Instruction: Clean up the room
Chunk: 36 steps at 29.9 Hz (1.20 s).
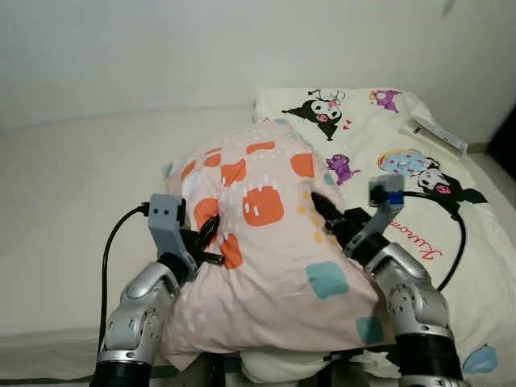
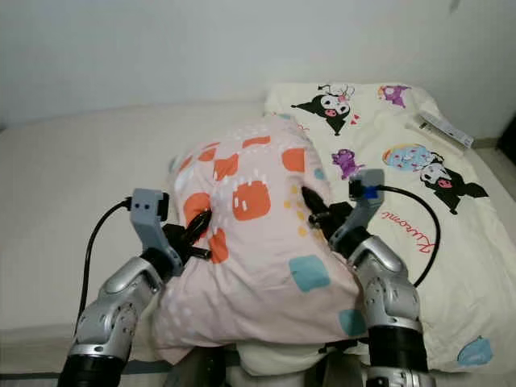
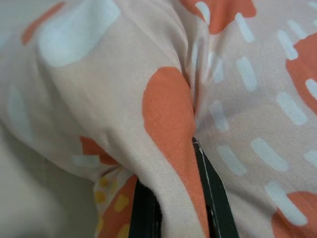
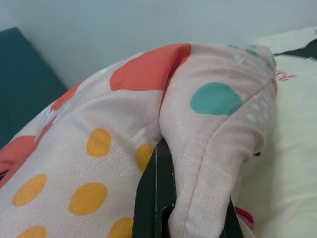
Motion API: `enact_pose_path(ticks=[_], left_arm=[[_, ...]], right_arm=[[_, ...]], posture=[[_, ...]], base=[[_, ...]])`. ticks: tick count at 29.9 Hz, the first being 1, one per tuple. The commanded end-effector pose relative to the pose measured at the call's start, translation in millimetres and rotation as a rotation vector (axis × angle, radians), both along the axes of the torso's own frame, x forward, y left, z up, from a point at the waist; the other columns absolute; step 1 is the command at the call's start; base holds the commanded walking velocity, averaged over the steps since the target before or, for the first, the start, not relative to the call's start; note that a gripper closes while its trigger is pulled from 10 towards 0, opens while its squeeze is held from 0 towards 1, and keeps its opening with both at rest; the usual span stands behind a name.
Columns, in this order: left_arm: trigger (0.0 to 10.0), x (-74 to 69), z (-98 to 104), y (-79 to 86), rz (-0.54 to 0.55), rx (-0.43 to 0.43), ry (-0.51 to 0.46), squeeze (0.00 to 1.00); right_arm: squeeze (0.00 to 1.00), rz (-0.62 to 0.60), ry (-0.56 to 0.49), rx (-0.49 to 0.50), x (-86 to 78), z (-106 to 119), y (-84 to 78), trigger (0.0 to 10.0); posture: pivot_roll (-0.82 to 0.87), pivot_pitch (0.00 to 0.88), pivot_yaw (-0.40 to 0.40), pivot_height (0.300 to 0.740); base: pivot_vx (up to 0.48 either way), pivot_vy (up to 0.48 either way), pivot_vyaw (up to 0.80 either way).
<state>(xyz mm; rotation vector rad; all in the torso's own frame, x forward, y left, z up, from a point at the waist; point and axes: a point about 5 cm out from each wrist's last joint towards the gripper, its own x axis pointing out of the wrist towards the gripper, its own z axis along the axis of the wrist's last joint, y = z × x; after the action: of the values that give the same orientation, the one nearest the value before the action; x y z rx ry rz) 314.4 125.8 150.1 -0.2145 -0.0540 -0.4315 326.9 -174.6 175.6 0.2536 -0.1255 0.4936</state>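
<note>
A pink pillow (image 1: 266,242) with orange, white and teal patches is held up over the bed (image 1: 72,185), between my two arms. My left gripper (image 1: 205,238) is shut on a fold of its left edge; in the left wrist view the black fingers (image 3: 210,198) pinch the orange-patched cloth. My right gripper (image 1: 326,216) is shut on the pillow's right side, and the right wrist view has the seam pinched between its fingers (image 4: 158,198). A cream pillow (image 1: 419,169) printed with cartoon figures lies flat on the bed to the right.
A white wall (image 1: 201,48) runs behind the bed. A small white box (image 1: 439,135) lies on the far right of the cartoon pillow. The cream sheet spreads open to the left. Black cables (image 1: 109,258) trail from both wrists.
</note>
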Motion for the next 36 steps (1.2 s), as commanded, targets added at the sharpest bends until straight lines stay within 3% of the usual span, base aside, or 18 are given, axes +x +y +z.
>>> enact_pose_path(ticks=[1, 13, 14, 15, 16, 17, 18, 20, 21, 28, 29, 30, 31, 34, 35, 36], left_arm=[[10.0, -2.0, 6, -8.2, -0.006, 0.03, -0.055, 0.0], [10.0, -3.7, 6, -14.4, -0.001, 0.052, -0.073, 0.0], [10.0, -3.7, 6, -14.3, -0.001, 0.05, -0.071, 0.0], [10.0, -3.7, 6, -14.3, -0.001, 0.05, -0.071, 0.0], [10.0, -3.6, 5, -13.9, 0.005, 0.042, -0.066, 0.0], [10.0, -3.5, 5, -13.7, 0.007, 0.041, -0.066, 0.0], [10.0, -3.2, 6, -13.4, 0.013, 0.041, -0.067, 0.0], [10.0, -2.9, 6, -13.2, 0.017, 0.042, -0.069, 0.0], [10.0, -2.5, 6, -13.0, 0.02, 0.042, -0.069, 0.0], [10.0, -1.6, 3, -12.3, 0.035, 0.044, -0.05, 0.0], [1.5, -1.7, 4, -11.5, 0.037, 0.025, -0.052, 0.0], [1.5, -1.7, 4, -11.5, 0.037, 0.025, -0.052, 0.0], [0.0, -1.5, 4, -10.6, 0.045, 0.016, -0.054, 0.0], [0.0, -1.2, 4, -10.0, 0.052, 0.013, -0.055, 0.0], [9.1, -0.8, 4, -9.1, 0.065, 0.029, -0.057, 0.0], [9.1, -0.8, 4, -9.1, 0.065, 0.029, -0.057, 0.0]], right_arm=[[0.0, 0.013, -0.069, -0.019, -3.4, 8, 11.3, 10.0], [0.0, -0.047, -0.017, -0.007, -7.7, -4, 14.7, 10.0], [0.0, -0.047, -0.011, -0.003, -8.0, -5, 14.7, 0.8], [0.0, -0.047, -0.011, -0.003, -8.0, -5, 14.7, 0.8], [0.0, -0.053, -0.021, 0.027, -10.1, -4, 13.2, 0.0], [0.0, -0.053, -0.025, 0.034, -10.7, -3, 12.9, 0.0], [0.0, -0.062, -0.016, 0.026, -10.4, -4, 12.8, 4.8], [0.0, -0.068, -0.008, 0.017, -9.9, -4, 12.9, 4.8], [0.0, -0.066, -0.005, 0.007, -9.1, -4, 13.7, 10.0], [0.0, -0.084, -0.006, -0.007, -7.5, -5, 14.6, 10.0], [0.0, -0.083, -0.009, -0.003, -8.3, -6, 15.4, 7.5], [0.0, -0.083, -0.009, -0.003, -8.3, -6, 15.4, 7.5], [0.0, -0.081, -0.012, 0.009, -9.2, -7, 15.9, 0.0], [0.0, -0.084, -0.007, 0.008, -9.4, -8, 16.1, 0.0], [0.0, -0.09, 0.005, -0.004, -8.9, -9, 16.1, 10.0], [0.0, -0.09, 0.005, -0.004, -8.9, -9, 16.1, 10.0]], posture=[[0.0, 0.096, 0.056, 0.612], [0.0, 0.092, 0.058, 0.612], [0.0, 0.092, 0.058, 0.612], [0.0, 0.092, 0.058, 0.612], [0.0, 0.093, 0.058, 0.612], [0.0, 0.092, 0.058, 0.612], [0.0, 0.092, 0.058, 0.612], [0.0, 0.091, 0.058, 0.612], [0.0, 0.089, 0.058, 0.612], [0.0, 0.085, 0.057, 0.612], [0.01, 0.084, 0.057, 0.612], [0.01, 0.084, 0.057, 0.612], [0.0, 0.084, 0.057, 0.612], [0.01, 0.084, 0.056, 0.612], [0.01, 0.084, 0.055, 0.612], [0.01, 0.084, 0.055, 0.612]], base=[[0.0, 0.0, 0.0], [0.0, 0.0, 0.0], [0.0, 0.0, 0.0], [0.0, 0.0, 0.0], [0.0, 0.0, 0.0], [0.0, 0.0, 0.0], [0.0, 0.0, 0.0], [0.0, 0.0, 0.0], [0.0, 0.0, 0.0], [0.0, 0.0, 0.0], [0.0, 0.0, 0.0], [0.0, 0.0, 0.0], [0.0, 0.0, 0.0], [0.0, 0.0, 0.0], [0.0, 0.0, 0.0], [0.0, 0.0, 0.0]])
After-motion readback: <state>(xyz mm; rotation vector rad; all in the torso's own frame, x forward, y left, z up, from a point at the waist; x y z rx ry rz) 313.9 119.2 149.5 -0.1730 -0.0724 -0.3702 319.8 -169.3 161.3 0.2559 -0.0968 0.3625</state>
